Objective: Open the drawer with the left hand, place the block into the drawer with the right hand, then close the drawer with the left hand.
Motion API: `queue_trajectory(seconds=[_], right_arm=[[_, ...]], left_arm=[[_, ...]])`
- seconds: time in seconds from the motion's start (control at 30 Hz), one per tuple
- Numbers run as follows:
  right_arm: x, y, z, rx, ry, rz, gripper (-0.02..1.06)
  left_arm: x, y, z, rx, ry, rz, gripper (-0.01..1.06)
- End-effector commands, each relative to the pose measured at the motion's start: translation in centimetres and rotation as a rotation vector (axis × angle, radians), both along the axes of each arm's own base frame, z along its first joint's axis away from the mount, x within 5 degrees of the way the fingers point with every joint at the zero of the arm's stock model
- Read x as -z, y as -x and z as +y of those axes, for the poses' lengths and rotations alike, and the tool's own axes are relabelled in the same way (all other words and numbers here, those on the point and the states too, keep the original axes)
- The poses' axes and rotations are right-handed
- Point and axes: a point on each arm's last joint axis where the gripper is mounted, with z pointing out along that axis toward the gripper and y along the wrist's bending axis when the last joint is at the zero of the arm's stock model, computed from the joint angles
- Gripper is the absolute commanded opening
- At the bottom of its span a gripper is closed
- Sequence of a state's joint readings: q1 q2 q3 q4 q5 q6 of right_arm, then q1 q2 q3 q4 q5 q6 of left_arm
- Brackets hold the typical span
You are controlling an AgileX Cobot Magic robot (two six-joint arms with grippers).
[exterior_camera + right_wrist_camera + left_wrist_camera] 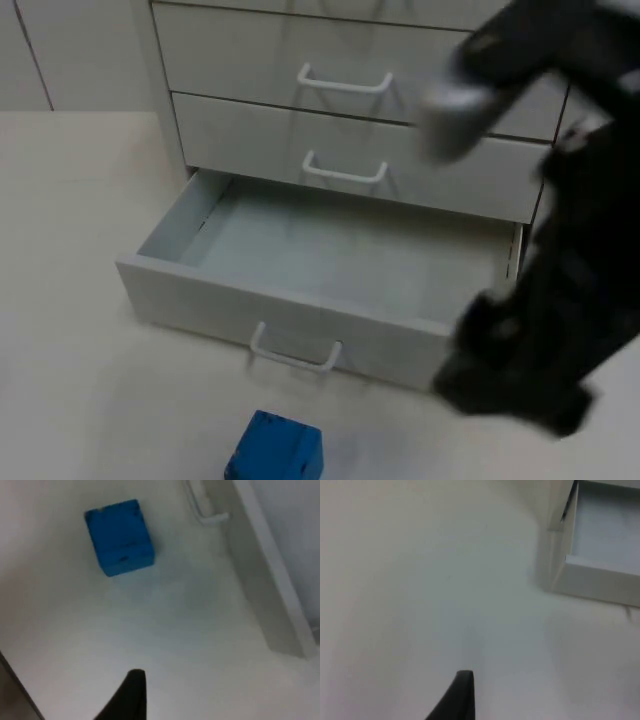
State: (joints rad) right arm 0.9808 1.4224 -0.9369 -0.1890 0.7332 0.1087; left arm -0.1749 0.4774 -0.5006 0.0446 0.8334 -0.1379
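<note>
One drawer (300, 270): bottom one, pulled wide open
Block (275, 450): blue, on table just before drawer front, untouched
Right gripper (510, 385): near drawer's right corner, fingers can't tell
Left gripper (455, 700): over bare table beside drawer, can't tell either

The top view looked down and forward from above the table (70, 330), facing the drawer cabinet (250, 60) and its open bottom drawer (330, 255). The left wrist view looked down from closer in, over bare table (420, 580) to the drawer's left front corner (570, 575). The right wrist view looked down close onto the blue block (119, 536) and the drawer's handle (202, 507). All three shared the drawer; top and right wrist shared the block (275, 450).
</note>
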Motion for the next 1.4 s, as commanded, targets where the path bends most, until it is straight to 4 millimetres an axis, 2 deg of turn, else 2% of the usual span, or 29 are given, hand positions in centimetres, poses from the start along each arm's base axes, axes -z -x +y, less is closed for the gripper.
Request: queue_trajectory(seconds=[0.0, 0.1, 0.13, 0.27, 0.3, 0.5, 0.93, 1.37], right_arm=[[1.2, 0.0, 2.7, -0.034, 0.002, -0.016, 1.05], [3.3, -0.2, 5.9, -0.082, 0.023, 0.003, 1.05], [3.3, -0.2, 5.9, -0.082, 0.023, 0.003, 1.05], [5.6, -0.6, 9.0, -0.094, 0.041, 0.029, 1.05], [5.6, -0.6, 9.0, -0.094, 0.041, 0.029, 1.05], [8.1, -0.2, 11.9, -0.118, 0.063, 0.053, 1.05], [12.3, -0.9, 13.0, -0.123, 0.112, 0.064, 0.99], [12.2, -1.4, 13.3, -0.125, 0.102, 0.012, 0.99]], left_arm=[[0.1, 0.1, 0.1, -0.001, -0.016, 0.001, 1.04], [0.1, 0.1, 0.2, -0.002, -0.023, 0.001, 1.04], [0.1, 0.1, 0.2, -0.002, -0.023, 0.001, 1.04], [0.1, 0.1, 0.2, -0.002, -0.026, 0.001, 1.04], [0.1, 0.1, 0.2, -0.002, -0.026, 0.001, 1.04], [0.1, 0.1, 0.3, -0.003, -0.036, -0.001, 1.04], [0.0, 0.1, 0.3, -0.004, -0.044, -0.005, 1.04], [0.0, 0.1, 0.3, -0.004, -0.046, -0.005, 1.04]])
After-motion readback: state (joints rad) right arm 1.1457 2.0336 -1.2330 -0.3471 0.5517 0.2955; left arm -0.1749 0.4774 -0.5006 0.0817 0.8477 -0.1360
